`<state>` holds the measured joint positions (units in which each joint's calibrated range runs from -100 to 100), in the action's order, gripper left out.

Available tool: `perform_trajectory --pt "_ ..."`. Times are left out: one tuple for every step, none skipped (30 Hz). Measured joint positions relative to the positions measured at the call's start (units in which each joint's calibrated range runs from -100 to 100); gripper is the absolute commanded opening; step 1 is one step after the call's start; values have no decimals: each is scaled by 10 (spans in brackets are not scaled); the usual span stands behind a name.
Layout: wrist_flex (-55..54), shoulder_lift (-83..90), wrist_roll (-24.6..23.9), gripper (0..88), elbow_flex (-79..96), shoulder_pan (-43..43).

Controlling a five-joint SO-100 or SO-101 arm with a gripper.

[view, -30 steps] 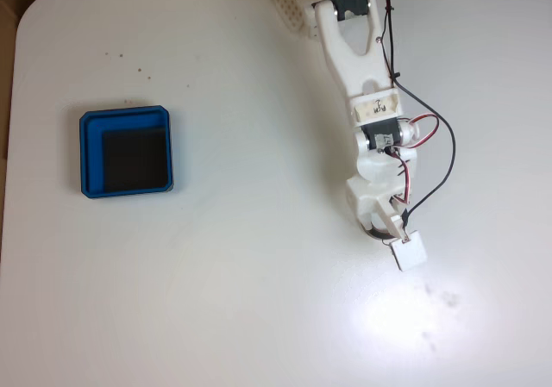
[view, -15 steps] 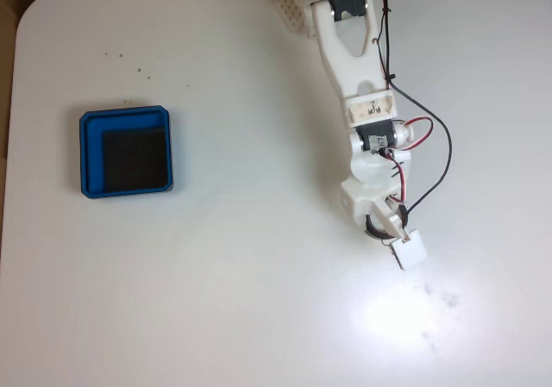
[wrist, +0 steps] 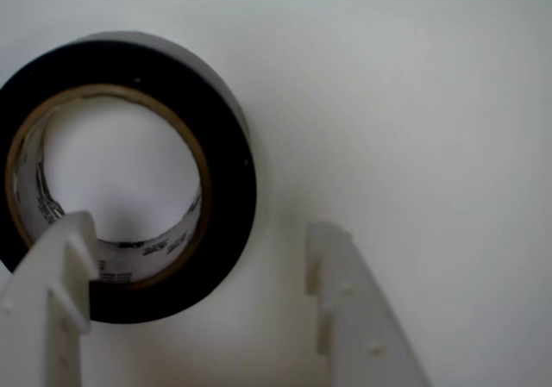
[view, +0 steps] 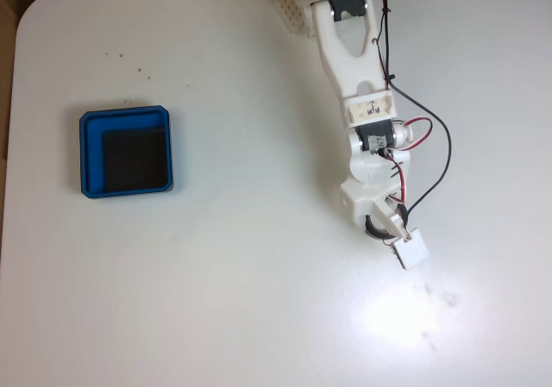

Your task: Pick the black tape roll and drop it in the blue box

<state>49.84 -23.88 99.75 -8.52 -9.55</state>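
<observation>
- Gripper hangs spread over the black tape roll, the left finger in its hole and the right one outside the band.
- Closing should pinch that wall squarely.
- The blue box sits well apart, on the left of the fixed view.

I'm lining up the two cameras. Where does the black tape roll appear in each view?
Fixed view: black tape roll, right of centre, mostly hidden under the arm's end effector.
Wrist view: black tape roll, upper left, one finger over its hole.
Shared landmark: the white end effector.
</observation>
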Motion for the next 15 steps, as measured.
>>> perform_trajectory --pt "0 0 0 217 0 1" --pt "0 0 0 217 0 1" --pt "0 0 0 217 0 1" --pt "0 0 0 217 0 1" --pt "0 0 0 217 0 1" --pt "0 -5 0 217 -1 1" --pt "0 -14 0 217 -3 1" --pt "0 -24 0 217 -7 1" --pt "0 -33 0 217 -10 1" --pt "0 -41 0 217 -14 1" --pt "0 -49 0 217 -21 1" --pt "0 -54 0 217 -27 1" --pt "0 -59 0 217 -32 1" --pt "0 -63 0 217 -39 1" --pt "0 -66 0 217 -44 1"
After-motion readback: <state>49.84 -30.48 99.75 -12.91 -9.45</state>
